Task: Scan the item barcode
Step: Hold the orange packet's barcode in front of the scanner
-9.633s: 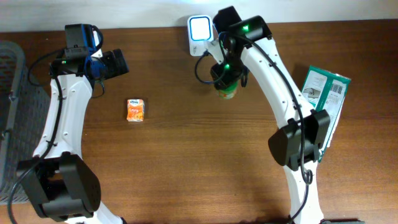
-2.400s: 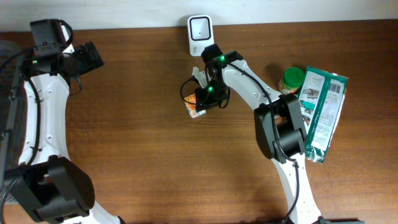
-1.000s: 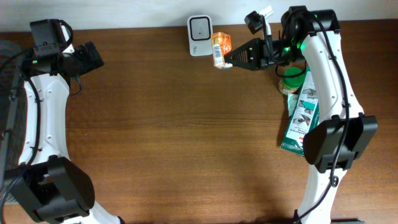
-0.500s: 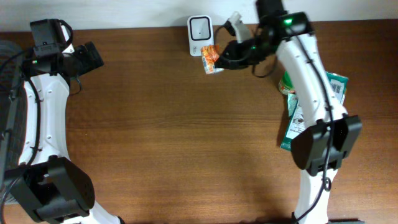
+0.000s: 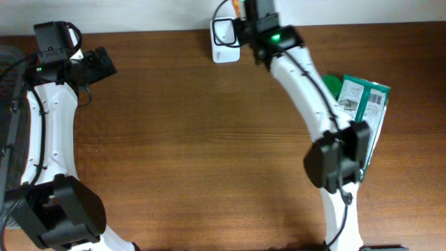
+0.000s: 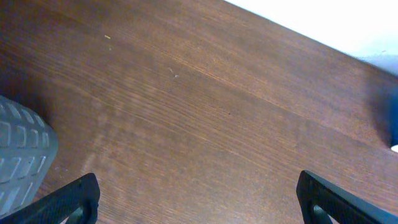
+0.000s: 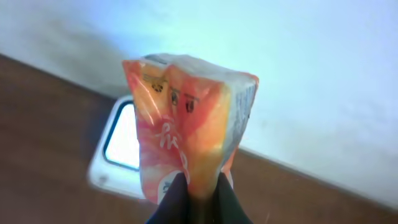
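Here, we observed the wooden table [image 5: 209, 153], with the left gripper [image 6: 199, 199] spread wide over bare wood near the grey basket [image 6: 18, 149]. The right gripper [image 7: 196, 193] was pinching the orange packet [image 7: 186, 130] by its lower edge, upright, directly before the white scanner [image 7: 121, 146] at the table's far edge.
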Robot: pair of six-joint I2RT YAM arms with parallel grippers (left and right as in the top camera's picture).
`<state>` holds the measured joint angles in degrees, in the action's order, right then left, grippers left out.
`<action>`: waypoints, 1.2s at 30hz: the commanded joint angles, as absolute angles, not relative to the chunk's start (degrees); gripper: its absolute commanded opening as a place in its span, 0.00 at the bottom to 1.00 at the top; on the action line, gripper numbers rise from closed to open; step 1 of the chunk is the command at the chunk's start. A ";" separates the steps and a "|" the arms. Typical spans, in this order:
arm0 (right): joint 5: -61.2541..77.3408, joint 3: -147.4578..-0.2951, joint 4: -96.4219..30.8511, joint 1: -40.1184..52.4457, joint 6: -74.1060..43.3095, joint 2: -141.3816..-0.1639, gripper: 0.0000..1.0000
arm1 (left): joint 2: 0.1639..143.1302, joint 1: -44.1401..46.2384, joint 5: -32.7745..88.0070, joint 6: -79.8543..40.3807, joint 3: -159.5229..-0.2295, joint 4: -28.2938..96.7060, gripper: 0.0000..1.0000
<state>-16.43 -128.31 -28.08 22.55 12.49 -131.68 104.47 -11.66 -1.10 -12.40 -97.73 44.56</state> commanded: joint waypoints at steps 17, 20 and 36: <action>-31.51 -128.53 -13.76 25.93 48.01 -145.08 0.04 | 104.09 -11.68 -1.32 -11.90 -98.61 44.51 0.99; -31.29 -128.53 -13.72 25.93 47.99 -145.08 0.04 | 104.09 -11.68 -1.32 -11.90 -98.61 44.51 0.99; -27.38 -128.57 -14.39 26.98 42.26 -142.47 0.04 | 104.09 -11.68 -1.32 -11.90 -98.61 44.51 0.99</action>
